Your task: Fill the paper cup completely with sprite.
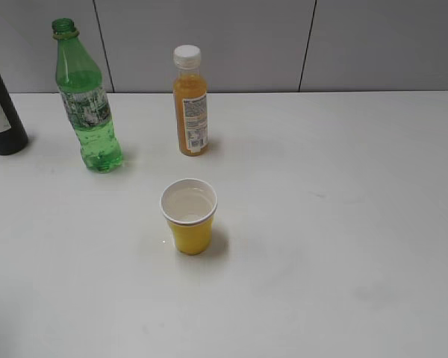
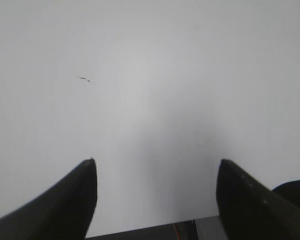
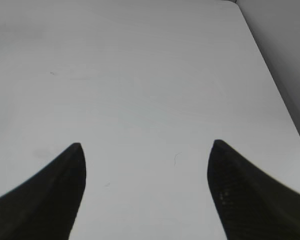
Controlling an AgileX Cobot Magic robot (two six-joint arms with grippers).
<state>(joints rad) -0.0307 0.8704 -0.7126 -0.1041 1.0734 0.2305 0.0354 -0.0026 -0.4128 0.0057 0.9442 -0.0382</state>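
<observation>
Now | L gripper & R gripper spread, holding nothing | paper cup upright | sprite capped

dark bottle cut by left edge

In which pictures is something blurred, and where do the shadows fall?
Exterior view: sharp; the paper cup and green bottle cast soft shadows to the right. Left wrist view: the dark fingers are blurred, with a dim shadow between them. Right wrist view: the fingers are sharper.

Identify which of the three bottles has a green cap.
The green sprite bottle, between the dark bottle and the white-capped orange juice bottle; its neck is closed by a green cap.
</observation>
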